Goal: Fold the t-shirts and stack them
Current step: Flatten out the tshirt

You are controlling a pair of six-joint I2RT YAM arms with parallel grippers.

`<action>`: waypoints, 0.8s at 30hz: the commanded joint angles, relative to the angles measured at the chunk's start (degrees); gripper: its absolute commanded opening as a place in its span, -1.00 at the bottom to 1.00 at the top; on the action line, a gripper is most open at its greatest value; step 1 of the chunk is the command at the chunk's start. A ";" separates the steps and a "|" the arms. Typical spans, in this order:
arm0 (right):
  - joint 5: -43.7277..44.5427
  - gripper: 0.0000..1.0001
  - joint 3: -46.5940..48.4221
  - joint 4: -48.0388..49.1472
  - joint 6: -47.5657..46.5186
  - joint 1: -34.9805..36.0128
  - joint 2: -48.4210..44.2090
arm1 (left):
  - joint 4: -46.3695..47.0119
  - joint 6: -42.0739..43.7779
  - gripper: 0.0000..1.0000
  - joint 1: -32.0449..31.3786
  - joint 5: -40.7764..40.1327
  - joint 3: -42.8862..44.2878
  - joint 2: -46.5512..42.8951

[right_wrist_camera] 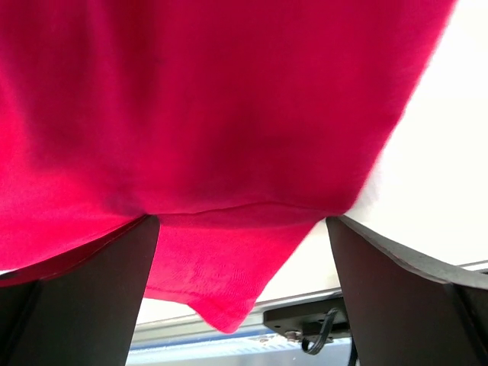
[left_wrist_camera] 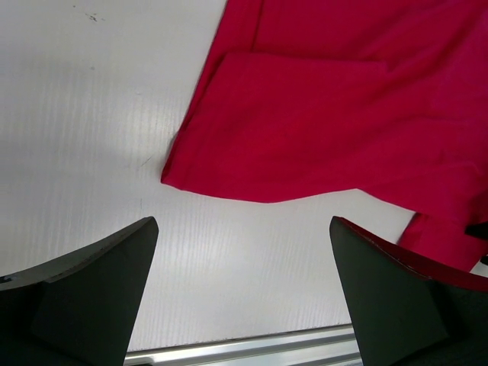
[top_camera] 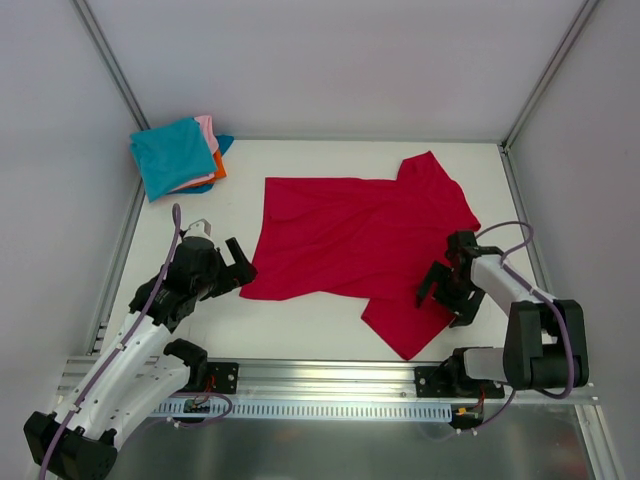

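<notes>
While red shirt (top_camera: 360, 240) lies spread flat mid-table (top_camera: 300, 330), folded stack (top_camera: 180, 155) sits far-left corner, teal on top. Left gripper (top_camera: 232, 268) jaws apart, beside shirt's left edge. Right gripper (top_camera: 447, 292) jaws apart, over near sleeve.

We see a plain bright red t-shirt (top_camera: 355, 235) on the white table (top_camera: 300, 320), beside a teal, pink, orange and blue stack (top_camera: 180, 155).
</notes>
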 commanded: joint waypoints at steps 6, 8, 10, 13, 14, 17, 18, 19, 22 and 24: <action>13.88 0.99 6.13 -6.64 1.93 0.08 7.32 | -0.93 1.12 0.97 0.35 -0.72 1.47 -0.37; 19.06 0.99 9.63 -10.41 3.42 0.08 12.83 | -1.46 1.21 0.97 0.26 -0.89 2.00 -0.55; 24.05 0.99 12.80 -15.93 4.65 0.17 17.59 | -2.16 1.29 0.97 0.35 -0.89 2.35 -0.90; 29.60 0.99 18.78 -22.09 7.73 1.66 26.12 | -2.69 1.12 0.97 0.35 -1.16 2.62 -1.60; 30.58 0.99 19.58 -22.64 8.34 2.18 27.27 | -3.04 1.21 0.97 0.35 -1.16 2.79 -1.78; 30.85 0.99 19.24 -20.10 8.17 3.85 26.59 | -4.18 1.21 0.97 0.35 -1.51 3.32 -2.22; 31.38 0.99 19.06 -19.57 8.52 4.38 25.10 | -4.36 1.29 0.97 0.35 -1.68 3.41 -2.39; 31.64 0.99 19.15 -19.39 8.53 4.47 24.48 | -4.45 1.30 0.97 0.35 -1.77 3.50 -2.48; 35.06 0.99 21.86 -21.84 9.14 4.30 24.56 | -4.19 1.30 0.97 0.35 -1.77 3.24 -3.01; 37.79 0.99 23.62 -23.43 9.49 4.30 25.79 | -4.19 1.47 0.97 0.35 -1.69 3.41 -2.75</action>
